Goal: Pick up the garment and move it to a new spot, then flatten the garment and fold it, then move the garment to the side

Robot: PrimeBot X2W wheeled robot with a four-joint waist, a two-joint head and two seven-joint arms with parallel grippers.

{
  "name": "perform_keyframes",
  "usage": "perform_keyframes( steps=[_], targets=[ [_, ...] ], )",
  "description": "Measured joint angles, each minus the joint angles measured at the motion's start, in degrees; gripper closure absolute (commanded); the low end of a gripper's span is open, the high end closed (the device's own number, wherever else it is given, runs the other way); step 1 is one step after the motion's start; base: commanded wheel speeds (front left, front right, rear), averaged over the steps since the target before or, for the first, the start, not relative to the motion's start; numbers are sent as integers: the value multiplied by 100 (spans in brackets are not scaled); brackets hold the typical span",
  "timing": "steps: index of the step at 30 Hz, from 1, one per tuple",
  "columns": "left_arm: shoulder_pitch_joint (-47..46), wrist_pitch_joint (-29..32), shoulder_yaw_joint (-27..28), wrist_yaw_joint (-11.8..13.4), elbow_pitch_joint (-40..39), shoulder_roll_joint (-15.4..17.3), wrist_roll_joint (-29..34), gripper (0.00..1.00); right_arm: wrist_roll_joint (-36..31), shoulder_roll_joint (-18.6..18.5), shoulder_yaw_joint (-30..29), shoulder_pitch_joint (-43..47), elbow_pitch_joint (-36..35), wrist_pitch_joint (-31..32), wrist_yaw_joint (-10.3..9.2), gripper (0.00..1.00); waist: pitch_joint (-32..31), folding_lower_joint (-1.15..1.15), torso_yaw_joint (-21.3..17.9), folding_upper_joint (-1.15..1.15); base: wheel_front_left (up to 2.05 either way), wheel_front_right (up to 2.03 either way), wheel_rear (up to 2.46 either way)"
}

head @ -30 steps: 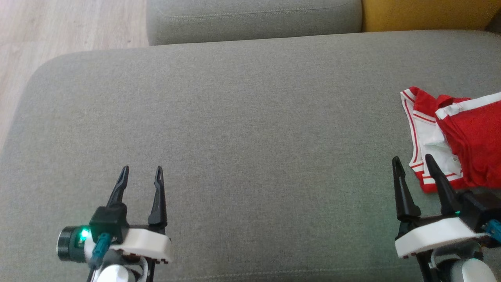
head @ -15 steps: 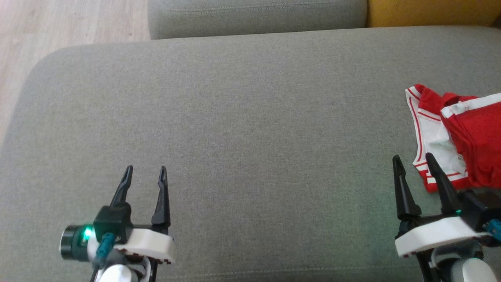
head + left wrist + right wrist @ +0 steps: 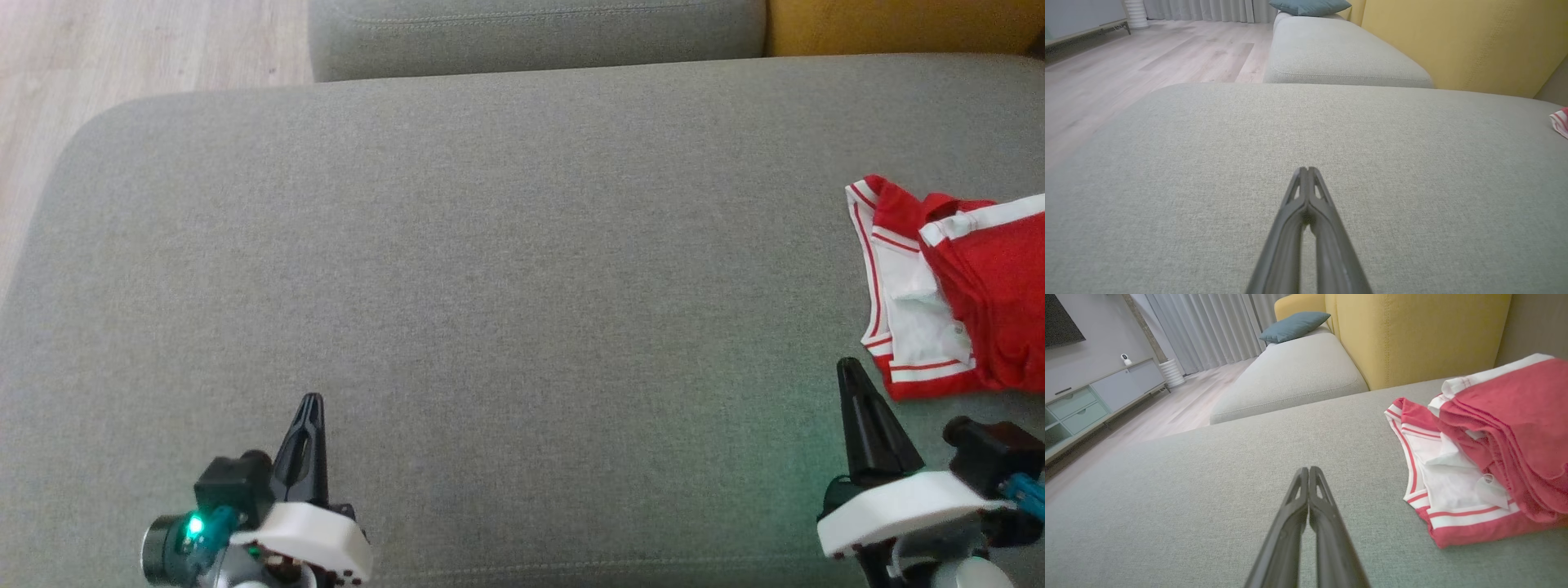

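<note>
Garment (image 3: 980, 269) is lying bunched at the right edge of the grey cushion (image 3: 490, 245), just beyond the right gripper (image 3: 849, 367), and with both it and the left gripper (image 3: 310, 402) sitting clenched on nothing, any reach is risking shoving cloth aside instead of pinching it.

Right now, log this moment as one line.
garment: on cushion, far right, untouched | left jaws: shut, empty | right jaws: shut, empty, near garment

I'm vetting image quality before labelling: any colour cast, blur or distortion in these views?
Head view: a green glow tints the cushion beside the right gripper; a green lamp flares by the left gripper. Left wrist view: fingers blur toward the bottom edge. Right wrist view: the garment looks paler, pinkish; fingers soft low down.
</note>
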Motion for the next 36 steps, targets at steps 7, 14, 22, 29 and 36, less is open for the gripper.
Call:
perform_keyframes(
  steps=[7,14,22,29,36],
  targets=[
    [-3,90,70,-102,31,-1,-494,100,492,-1,0,-12,88,0,0,100,-26,0,-1,0,0,0,0],
    [-35,154,179,-209,110,-13,-984,100,979,-4,-2,-40,189,1,0,100,-51,0,-3,0,0,0,0],
    [-113,255,267,-344,152,-25,-1480,100,1464,-10,-8,-73,264,1,0,100,-76,0,-4,0,0,0,0],
    [-116,357,375,-449,179,-37,-1968,100,1956,-14,-22,-162,363,2,0,100,-101,0,-5,0,0,0,0],
    [-125,449,509,-558,192,-64,-2448,100,2430,-16,-41,-204,446,45,0,100,-125,0,-6,0,0,0,0]
  ],
)
